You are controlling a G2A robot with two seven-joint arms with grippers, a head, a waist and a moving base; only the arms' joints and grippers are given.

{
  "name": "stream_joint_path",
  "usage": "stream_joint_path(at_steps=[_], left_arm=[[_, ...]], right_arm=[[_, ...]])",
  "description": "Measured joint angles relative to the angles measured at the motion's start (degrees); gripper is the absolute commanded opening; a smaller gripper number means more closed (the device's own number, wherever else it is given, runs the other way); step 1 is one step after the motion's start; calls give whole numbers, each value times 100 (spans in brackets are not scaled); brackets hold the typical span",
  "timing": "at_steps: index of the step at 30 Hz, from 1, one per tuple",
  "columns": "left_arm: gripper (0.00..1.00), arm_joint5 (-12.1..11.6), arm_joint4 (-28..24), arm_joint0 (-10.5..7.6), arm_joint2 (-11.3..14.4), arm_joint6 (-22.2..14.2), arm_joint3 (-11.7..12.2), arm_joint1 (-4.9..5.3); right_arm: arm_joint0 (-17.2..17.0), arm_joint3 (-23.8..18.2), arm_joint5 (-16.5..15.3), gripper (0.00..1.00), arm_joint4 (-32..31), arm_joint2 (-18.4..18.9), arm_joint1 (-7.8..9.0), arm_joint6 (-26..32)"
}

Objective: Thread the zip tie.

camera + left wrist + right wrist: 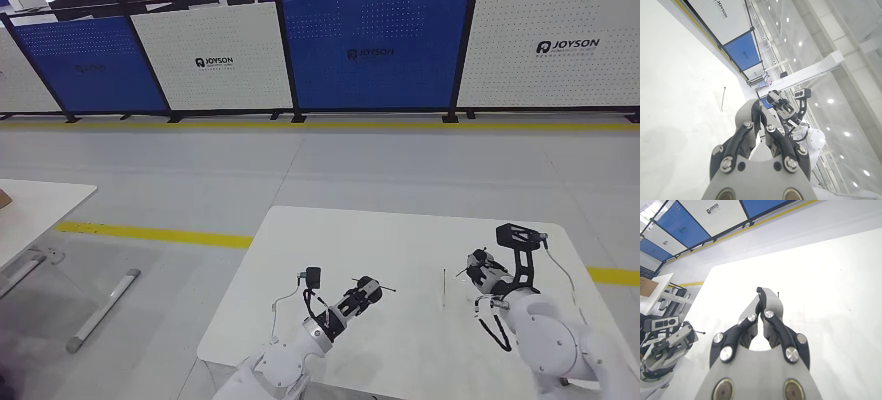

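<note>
— Claws?
— Left claw [372, 289] closed on a thin black strip [700, 332]; right claw [474, 270] closed. The zip tie [443, 285] lies on the bench [400, 235] between them.
— Advice?
— Approach low, pinch near its tail.

I see my right gripper [760, 293], grey metal fingers with black ribbed pads, hanging over the white rectangular table [819, 279] with the pads pressed together. Just beyond its tip, the head of a thin black plastic zip tie [778, 293] shows on the table top. Near a side edge of the table, the left gripper [691, 333] pinches a second thin black zip tie [700, 332], one end sticking out over the table.
</note>
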Motion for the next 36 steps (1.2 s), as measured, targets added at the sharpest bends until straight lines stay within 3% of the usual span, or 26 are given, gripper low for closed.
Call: stream_joint_path(at_steps=[9, 15, 20, 24, 36], left_arm=[[0, -2, -1, 0, -1, -2, 1, 0], [0, -2, -1, 0, -1, -2, 1, 0], [0, -2, -1, 0, -1, -2, 1, 0], [0, -2, -1, 0, -1, -2, 1, 0], [0, -1, -1, 0, -1, -2, 1, 0]], right_arm=[[-24, 1, -28, 0, 29, 2, -3, -54], [-261, -72, -192, 0, 725, 2, -68, -784], [-308, 70, -296, 0, 1228, -261, -146, -1214], [-129, 340, -271, 0, 1510, -382, -172, -924], [-134, 333, -273, 0, 1500, -378, -171, -950]])
